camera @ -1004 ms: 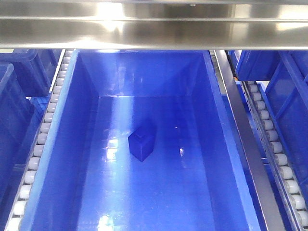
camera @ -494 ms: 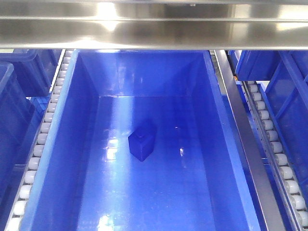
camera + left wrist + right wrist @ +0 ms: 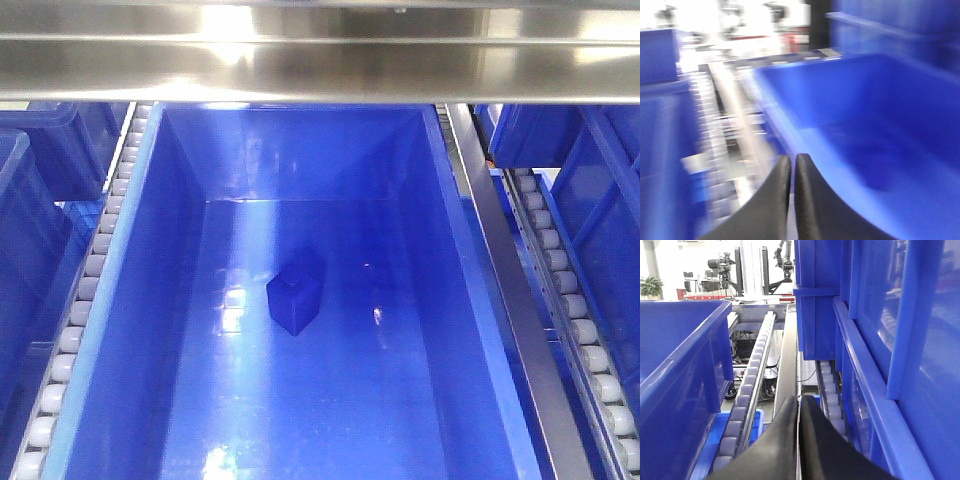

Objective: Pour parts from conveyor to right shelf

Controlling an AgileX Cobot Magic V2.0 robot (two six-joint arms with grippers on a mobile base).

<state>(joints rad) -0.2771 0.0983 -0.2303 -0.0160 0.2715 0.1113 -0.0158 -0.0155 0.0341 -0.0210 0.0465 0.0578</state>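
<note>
The small blue block (image 3: 295,298) lies on the floor of the large blue bin (image 3: 130,330) on the steel rack (image 3: 320,60); no gripper shows in the front view. In the blurred left wrist view my left gripper (image 3: 792,162) is shut and empty above the bin's left rim (image 3: 790,125), beside a roller rail (image 3: 715,130). In the right wrist view my right gripper (image 3: 799,402) is shut and empty over a steel rail (image 3: 788,360) between the bin (image 3: 685,350) and stacked blue bins (image 3: 875,340). The conveyor rollers are in view.
Roller rails (image 3: 85,290) run on both sides of the bin, with another (image 3: 570,300) at the right. More blue bins stand left (image 3: 40,150) and right (image 3: 600,180). A steel crossbar spans the top.
</note>
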